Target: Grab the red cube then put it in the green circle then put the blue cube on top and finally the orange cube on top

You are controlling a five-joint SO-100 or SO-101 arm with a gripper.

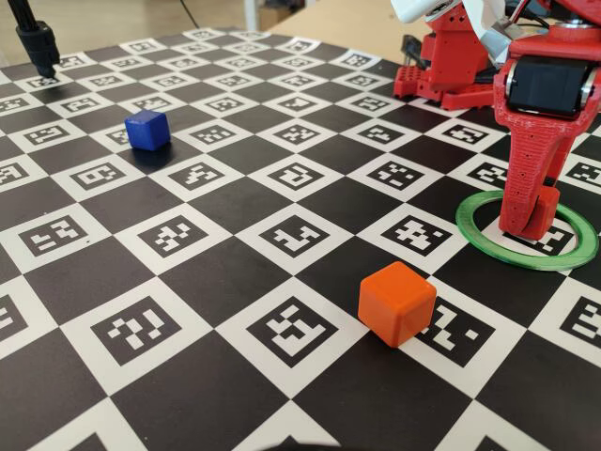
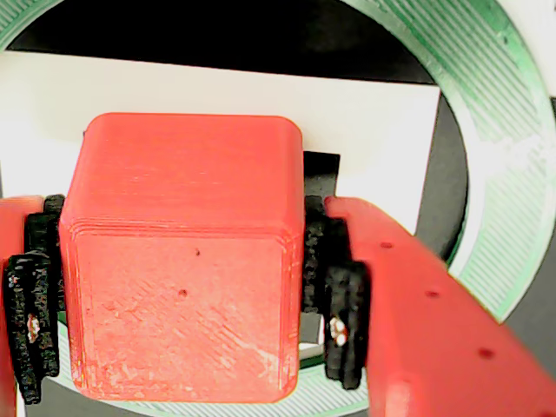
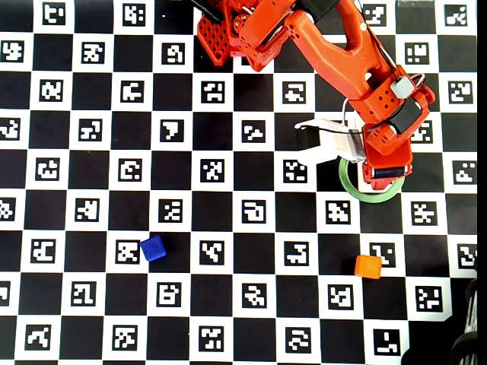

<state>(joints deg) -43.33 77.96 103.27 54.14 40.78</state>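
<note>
Covering the whole table is a checkerboard mat [image 1: 235, 202] of black squares and white squares printed with coded markers, the largest thing in sight. One red arm [image 3: 327, 53] reaches across it from the top edge of the overhead view. One green ring [image 1: 474, 235] lies flat under the arm's tip, partly hidden by it from above. Three cubes are counted: one red, one blue, one orange. The gripper [image 2: 187, 287] is clenched on the red cube [image 2: 182, 261], black pads pressing its two sides, and holds it inside the ring; whether the cube touches the mat is hard to say. The orange cube [image 1: 396, 303] sits near the ring, outside it. The blue cube [image 1: 147, 130] stands well apart, across the mat. A black stand [image 1: 38, 42] rises at the far left corner in the fixed view.
</note>
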